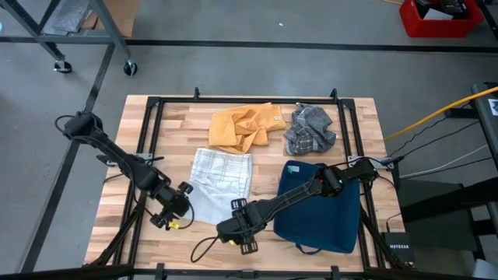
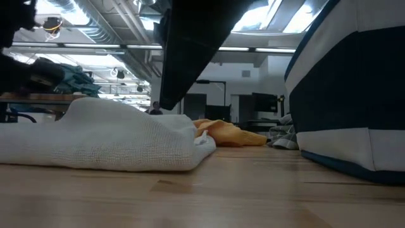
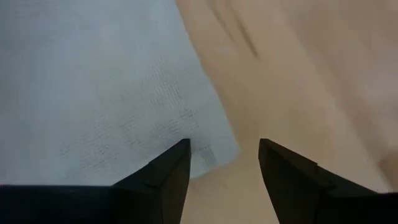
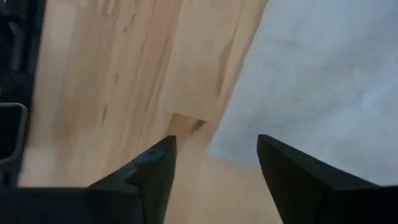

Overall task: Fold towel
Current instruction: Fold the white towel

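At the near edge of the worktop [image 1: 156, 113] I have both tools sitting at the white towel [image 1: 220, 185], one at each near corner. The left tool [image 1: 180, 204] is at the towel's left near corner with its jaws apart; through its wrist camera I see the corner of the cloth lying flat on the wood between the dark fingers [image 3: 165, 186], not pinched. The right tool [image 1: 236, 225] is at the opposite near corner, jaws likewise apart, with the towel's edge just ahead of its fingers [image 4: 149, 180] and nothing clamped.

The towel lies in the middle of the worktop, near side looking doubled over; from the low camera it shows a soft rounded hump, so I think a fold is already laid, though that view is partly blocked by an arm. Having the tools spread at matching corners makes sense for keeping the edges square.

Behind it sit an orange cloth [image 1: 245, 127] and a grey checked cloth [image 1: 310, 129], with a dark blue bag [image 1: 327, 210] just beside the towel under the right arm.
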Available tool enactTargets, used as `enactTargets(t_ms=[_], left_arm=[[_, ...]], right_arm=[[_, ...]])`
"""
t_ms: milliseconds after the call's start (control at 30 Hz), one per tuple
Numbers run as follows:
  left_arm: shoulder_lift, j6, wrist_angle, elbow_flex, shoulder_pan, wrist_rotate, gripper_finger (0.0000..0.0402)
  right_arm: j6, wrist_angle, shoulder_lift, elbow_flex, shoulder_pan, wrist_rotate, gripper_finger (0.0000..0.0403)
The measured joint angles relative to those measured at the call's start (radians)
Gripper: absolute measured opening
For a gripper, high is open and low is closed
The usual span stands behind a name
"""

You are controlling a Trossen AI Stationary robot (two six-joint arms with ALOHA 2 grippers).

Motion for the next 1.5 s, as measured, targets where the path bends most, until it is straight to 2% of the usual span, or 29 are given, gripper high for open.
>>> enactTargets(t_ms=[200, 533, 700, 933, 1033, 1133, 1400, 1500], left_arm=[[0.075, -0.003, 0.017, 0.0, -0.04, -0.032, 0.0182], [0.149, 0.001, 0.08, 0.001, -0.073, -0.127, 0.0182], [0.177, -0.008, 0.124, 0.002, -0.072, -0.185, 0.0182], [0.223, -0.083, 0.143, 0.004, -0.073, -0.214, 0.0181], [0.224, -0.12, 0.145, 0.004, -0.073, -0.221, 0.0163], [0.223, -0.16, 0.146, 0.003, -0.078, -0.232, 0.0126], [0.202, -0.29, 0.108, 0.003, -0.079, -0.219, 0.0011], [0.167, -0.337, 0.07, 0.001, -0.088, -0.179, 0.0008]], right_arm=[[-0.065, 0.005, 0.0, -0.011, 0.0, 0.07, 0.0256], [-0.087, 0.062, 0.003, -0.133, 0.0, 0.075, 0.0256], [-0.084, 0.188, 0.003, -0.185, 0.001, 0.071, 0.0256], [0.011, 0.216, -0.002, -0.216, 0.002, 0.067, 0.0249], [0.034, 0.22, -0.002, -0.216, 0.002, 0.043, 0.0222], [0.053, 0.222, -0.002, -0.217, 0.003, 0.035, 0.0177], [0.186, 0.227, -0.002, -0.216, 0.007, -0.061, 0.0022], [0.23, 0.237, -0.002, -0.216, 0.011, -0.085, 0.0019]])
